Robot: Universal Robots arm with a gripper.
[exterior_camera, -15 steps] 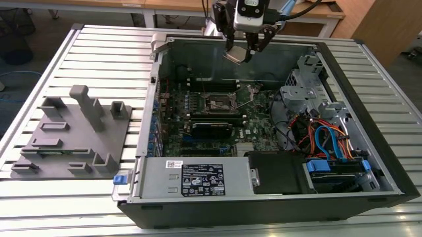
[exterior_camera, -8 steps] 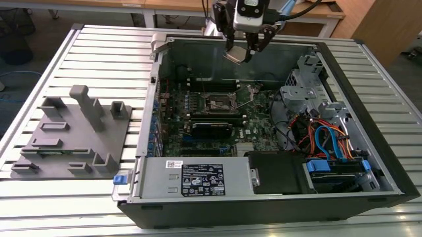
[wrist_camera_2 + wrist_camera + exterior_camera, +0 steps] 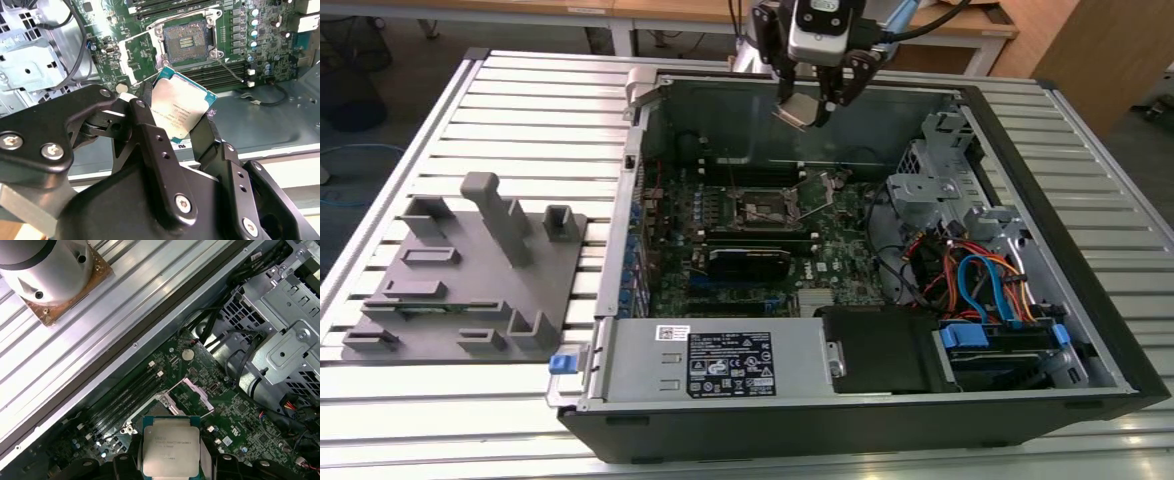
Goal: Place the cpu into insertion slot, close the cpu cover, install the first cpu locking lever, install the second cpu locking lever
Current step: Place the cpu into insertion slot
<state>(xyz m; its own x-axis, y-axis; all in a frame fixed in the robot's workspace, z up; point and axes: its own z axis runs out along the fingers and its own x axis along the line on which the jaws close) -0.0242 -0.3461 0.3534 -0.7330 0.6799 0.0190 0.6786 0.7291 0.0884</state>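
Note:
My gripper (image 3: 811,108) hangs above the back wall of the open computer case, shut on the cpu (image 3: 797,111). In both wrist views the silver-topped cpu (image 3: 182,112) (image 3: 171,447) is clamped by its edges between the black fingers (image 3: 150,135), clear of the board. Lower down on the green board lies the insertion slot (image 3: 762,210) (image 3: 189,42), dark and uncovered. The cpu cover (image 3: 136,56) (image 3: 192,395) is swung open at one side of it. A thin wire locking lever (image 3: 231,69) sticks out from the socket, unlatched.
The case's metal walls (image 3: 720,110) ring the board. A drive cage (image 3: 927,185) and coloured cables (image 3: 981,285) sit at the exterior view's right; a black block (image 3: 747,262) lies just in front of the socket. A grey fixture (image 3: 454,285) rests on the slatted table.

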